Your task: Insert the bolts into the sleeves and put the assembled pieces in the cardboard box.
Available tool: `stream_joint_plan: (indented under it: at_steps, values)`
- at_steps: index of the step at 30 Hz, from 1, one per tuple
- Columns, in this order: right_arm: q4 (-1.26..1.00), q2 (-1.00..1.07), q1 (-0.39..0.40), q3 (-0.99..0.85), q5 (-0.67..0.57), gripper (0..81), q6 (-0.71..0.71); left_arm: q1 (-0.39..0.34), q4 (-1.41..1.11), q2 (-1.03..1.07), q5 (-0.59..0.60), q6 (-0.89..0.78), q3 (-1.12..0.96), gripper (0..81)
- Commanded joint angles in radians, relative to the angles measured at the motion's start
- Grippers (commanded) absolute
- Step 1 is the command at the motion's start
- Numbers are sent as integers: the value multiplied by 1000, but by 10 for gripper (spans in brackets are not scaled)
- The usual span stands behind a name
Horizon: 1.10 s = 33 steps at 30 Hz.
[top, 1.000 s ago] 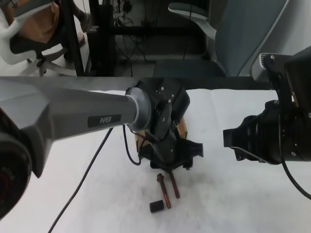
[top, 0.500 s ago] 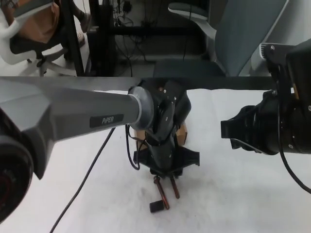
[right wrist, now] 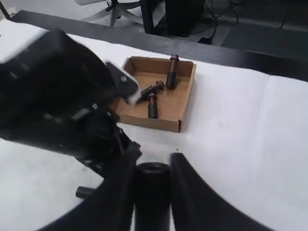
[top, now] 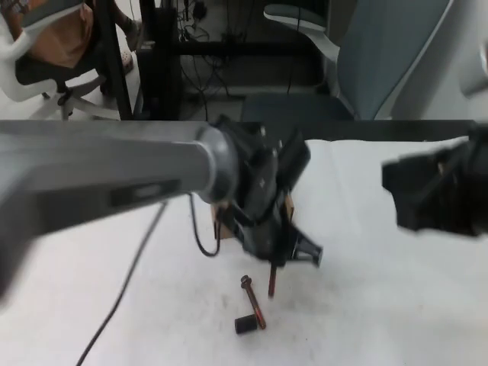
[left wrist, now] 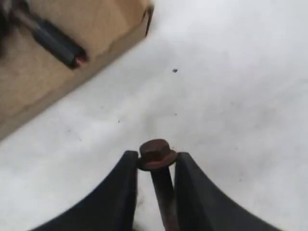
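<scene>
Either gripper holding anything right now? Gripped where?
Both. The left gripper pinches a bolt on its shank, just under the head. The right gripper clamps a sleeve by its sides, near one open end.

Office-like lab, swivel chairs (top: 381,61), floor cables (top: 200,72)

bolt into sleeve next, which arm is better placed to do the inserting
Likely left: the left gripper is shut on the bolt, near the middle of the bench. The right gripper is shut on a sleeve, so it can just present it.
</scene>
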Motion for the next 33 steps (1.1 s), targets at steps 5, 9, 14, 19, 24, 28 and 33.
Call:
stream_joint_plan:
  at_steps: [5, 9, 14, 19, 24, 28, 33]
  values:
    - [-33, -187, 124, 175, 12, 4, -35, -5, -334, -404, -31, 107, 269, 18]
    - [-142, -245, 230, 285, 108, 4, -13, -7, -677, -610, 97, 146, 468, 18]
    - [-397, -219, 347, 427, 215, 4, -6, -7, -1038, -725, 215, 132, 682, 18]
    - [-654, -105, 422, 519, 234, 4, -16, -7, -1149, -740, 225, 44, 800, 18]
    - [-848, 40, 448, 527, 234, 4, -95, -30, -1188, -740, 224, 46, 833, 18]
    - [-1038, 169, 448, 527, 234, 4, -169, -63, -1183, -740, 224, 46, 837, 18]
    - [-1243, 292, 448, 527, 223, 4, -224, -75, -1186, -740, 220, 69, 837, 18]
